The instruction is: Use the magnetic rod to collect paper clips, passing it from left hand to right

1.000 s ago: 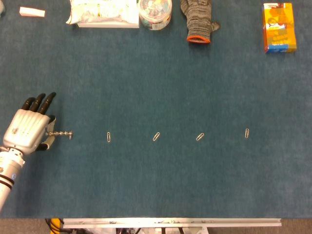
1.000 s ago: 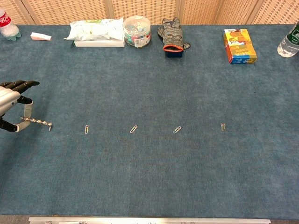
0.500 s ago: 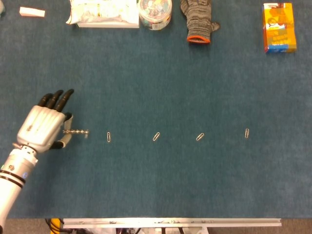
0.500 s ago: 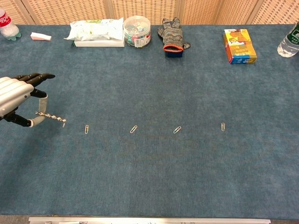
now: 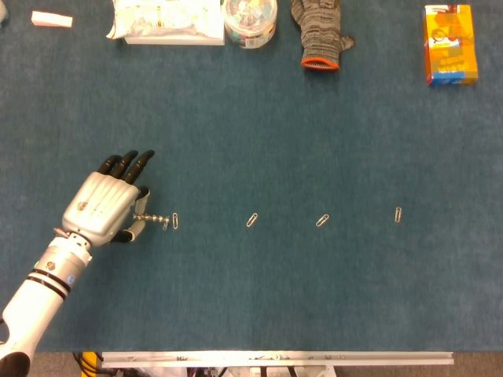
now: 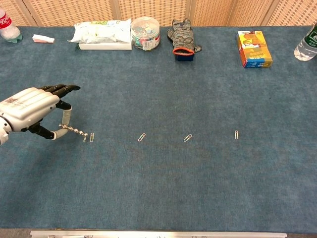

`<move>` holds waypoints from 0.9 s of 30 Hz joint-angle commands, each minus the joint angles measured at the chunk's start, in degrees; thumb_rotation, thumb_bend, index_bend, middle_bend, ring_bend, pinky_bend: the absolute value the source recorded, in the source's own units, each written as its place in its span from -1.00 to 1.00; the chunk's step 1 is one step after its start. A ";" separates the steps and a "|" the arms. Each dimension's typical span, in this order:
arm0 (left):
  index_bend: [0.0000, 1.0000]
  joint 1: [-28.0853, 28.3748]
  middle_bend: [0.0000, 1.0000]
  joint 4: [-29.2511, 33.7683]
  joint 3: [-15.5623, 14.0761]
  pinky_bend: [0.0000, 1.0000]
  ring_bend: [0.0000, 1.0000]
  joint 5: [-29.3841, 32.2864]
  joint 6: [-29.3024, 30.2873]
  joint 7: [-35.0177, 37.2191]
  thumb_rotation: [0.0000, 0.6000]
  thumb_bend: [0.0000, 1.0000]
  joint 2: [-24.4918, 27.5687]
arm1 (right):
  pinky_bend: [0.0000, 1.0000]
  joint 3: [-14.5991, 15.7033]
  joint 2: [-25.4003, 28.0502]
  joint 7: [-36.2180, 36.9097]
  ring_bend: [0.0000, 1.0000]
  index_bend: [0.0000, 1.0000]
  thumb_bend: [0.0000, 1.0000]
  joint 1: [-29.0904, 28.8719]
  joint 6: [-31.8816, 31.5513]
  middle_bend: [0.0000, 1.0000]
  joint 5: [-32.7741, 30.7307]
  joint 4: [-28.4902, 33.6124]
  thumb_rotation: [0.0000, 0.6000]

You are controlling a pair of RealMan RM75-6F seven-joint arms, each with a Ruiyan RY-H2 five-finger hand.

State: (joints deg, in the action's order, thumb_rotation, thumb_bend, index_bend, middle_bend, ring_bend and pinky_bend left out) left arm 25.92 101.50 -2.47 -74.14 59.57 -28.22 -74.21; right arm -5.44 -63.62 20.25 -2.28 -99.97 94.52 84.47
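Four paper clips lay in one row across the blue desk [image 5: 259, 298]: the first paper clip [image 5: 175, 221] at the left, the second paper clip [image 5: 251, 220], the third paper clip [image 5: 322, 221] and the fourth paper clip [image 5: 398, 214] to the right. One magnetic rod [image 5: 152, 219] was there, pinched in the left hand [image 5: 102, 206], whose other fingers [image 5: 130, 163] stretched out toward the back of the desk. The rod pointed right, its tip just beside the first clip; contact could not be told.

Along the far edge sat one white packet [image 5: 167, 20], one round tub [image 5: 250, 20], one grey glove [image 5: 318, 33], one orange box [image 5: 450, 44] and one small white piece [image 5: 52, 19]; the chest view added one bottle at each back corner, a red-labelled bottle [image 6: 8, 26] and a clear bottle [image 6: 307, 44]. Wide bare cloth lay between that edge and the row, and between the row and the near edge.
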 commanded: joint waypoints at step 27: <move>0.29 2.26 -0.94 1.29 1.95 -0.79 -1.00 3.21 -0.50 -0.51 1.00 -0.34 -1.40 | -0.41 -0.12 0.43 0.98 -0.77 -0.52 -0.71 0.34 -0.76 -0.72 0.19 0.03 1.00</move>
State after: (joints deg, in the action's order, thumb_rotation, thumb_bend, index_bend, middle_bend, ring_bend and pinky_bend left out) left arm 27.93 102.40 -0.86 -71.17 59.04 -28.91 -75.85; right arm -5.56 -63.20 21.22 -1.94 -100.73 94.70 84.50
